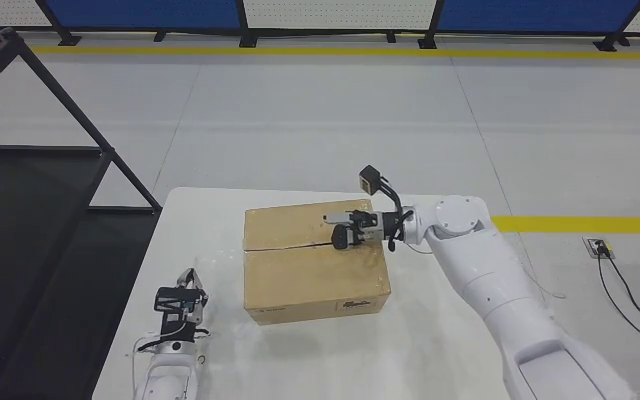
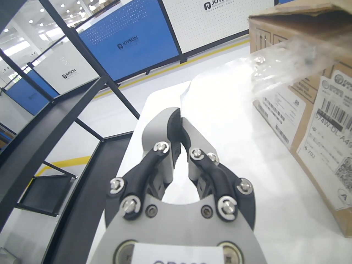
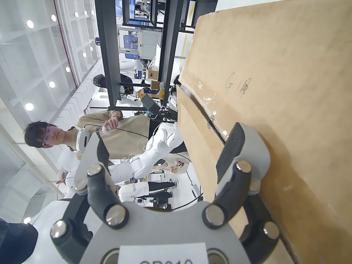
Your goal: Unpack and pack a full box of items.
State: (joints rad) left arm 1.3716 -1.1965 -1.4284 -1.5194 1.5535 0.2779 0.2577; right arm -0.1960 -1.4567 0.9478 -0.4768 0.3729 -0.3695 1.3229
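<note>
The box (image 1: 315,275) sits in the middle of the counter (image 1: 450,340) with its flaps closed. Its long axis and top seam (image 1: 285,248) run left to right. The right gripper (image 1: 345,235) hangs over the seam's right end, jaws spread wide. The left gripper (image 1: 190,282) is off the box's left side near the counter's front, pinched narrow on a clear strip (image 2: 275,64) that stretches to the box's corner.
</note>
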